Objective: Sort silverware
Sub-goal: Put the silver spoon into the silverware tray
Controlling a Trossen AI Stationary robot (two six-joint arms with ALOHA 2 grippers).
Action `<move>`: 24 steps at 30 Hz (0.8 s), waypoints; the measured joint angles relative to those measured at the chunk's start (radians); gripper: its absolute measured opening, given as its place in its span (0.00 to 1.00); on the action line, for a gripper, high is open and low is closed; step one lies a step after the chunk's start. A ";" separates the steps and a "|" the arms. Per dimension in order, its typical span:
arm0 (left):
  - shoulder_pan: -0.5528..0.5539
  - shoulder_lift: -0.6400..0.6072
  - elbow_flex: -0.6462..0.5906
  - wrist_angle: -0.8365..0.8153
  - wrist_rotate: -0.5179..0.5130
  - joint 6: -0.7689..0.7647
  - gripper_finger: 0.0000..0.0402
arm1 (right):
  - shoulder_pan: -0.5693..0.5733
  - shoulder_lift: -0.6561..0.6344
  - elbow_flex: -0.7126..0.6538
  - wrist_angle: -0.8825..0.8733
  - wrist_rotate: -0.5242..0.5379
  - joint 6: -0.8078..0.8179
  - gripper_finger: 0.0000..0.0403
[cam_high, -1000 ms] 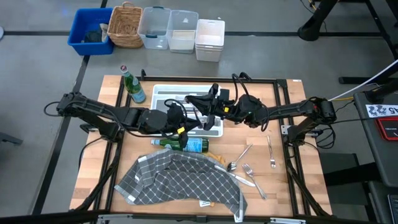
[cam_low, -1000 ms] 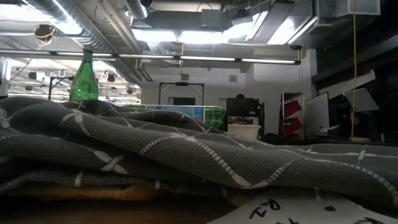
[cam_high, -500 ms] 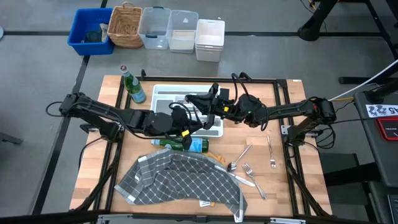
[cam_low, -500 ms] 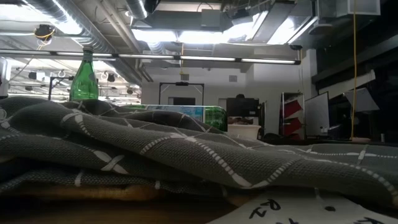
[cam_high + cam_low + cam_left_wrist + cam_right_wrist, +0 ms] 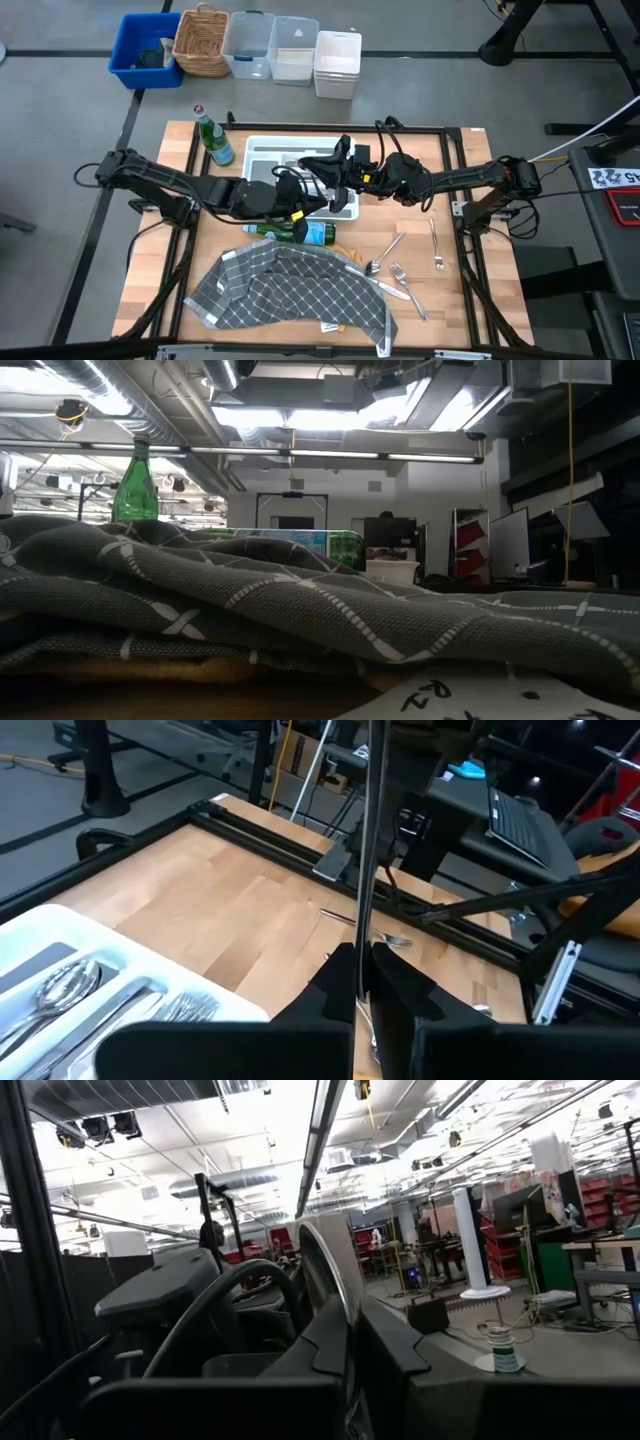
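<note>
The white compartmented tray (image 5: 262, 150) stands at the table's far middle, with spoons and forks in it (image 5: 70, 985). My left gripper (image 5: 306, 187) is above the tray's right part, shut on a slim piece of silverware (image 5: 366, 840). My right gripper (image 5: 322, 162) is close beside it over the tray, shut on the upper end of the same piece. What kind the piece is does not show. Loose forks and spoons (image 5: 400, 270) lie on the wood at the right. My left gripper (image 5: 365, 982) pinches the slim piece by its lower end (image 5: 362, 955) between the two fingers. The piece stands out along the fingers, seen edge-on, clear of the tray. My right gripper (image 5: 350, 1345) pinches the same piece (image 5: 335, 1315) by its upper end between its two fingers. The piece stands out past the fingertips, lifted clear.
One green bottle (image 5: 213, 140) stands at the tray's left, and another (image 5: 290, 232) lies near the tray's near side. A grey checked cloth (image 5: 290, 295) covers the near middle and fills the low view (image 5: 300, 610). Bins and a basket (image 5: 250, 45) stand beyond the table.
My left gripper has hardly moved over the tray, still close to my right gripper.
</note>
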 joint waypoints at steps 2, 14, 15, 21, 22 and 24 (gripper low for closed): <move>0.001 0.000 0.000 -0.003 -0.004 0.001 0.01 | 0.000 0.000 0.000 0.000 0.003 0.001 0.06; 0.040 -0.017 0.000 -0.106 -0.017 0.060 0.00 | -0.001 -0.045 -0.002 -0.125 0.098 -0.064 0.37; 0.049 -0.019 0.000 -0.124 -0.015 0.060 0.00 | -0.002 -0.063 -0.003 -0.167 0.109 -0.099 0.38; 0.131 -0.025 0.000 -0.273 0.001 0.090 0.00 | -0.002 -0.176 -0.003 -0.487 0.231 -0.160 0.40; 0.149 -0.025 0.000 -0.295 0.010 0.097 0.00 | -0.002 -0.196 -0.003 -0.539 0.256 -0.159 0.40; 0.193 -0.022 0.000 -0.333 0.036 0.119 0.00 | -0.002 -0.236 -0.003 -0.647 0.302 -0.159 0.40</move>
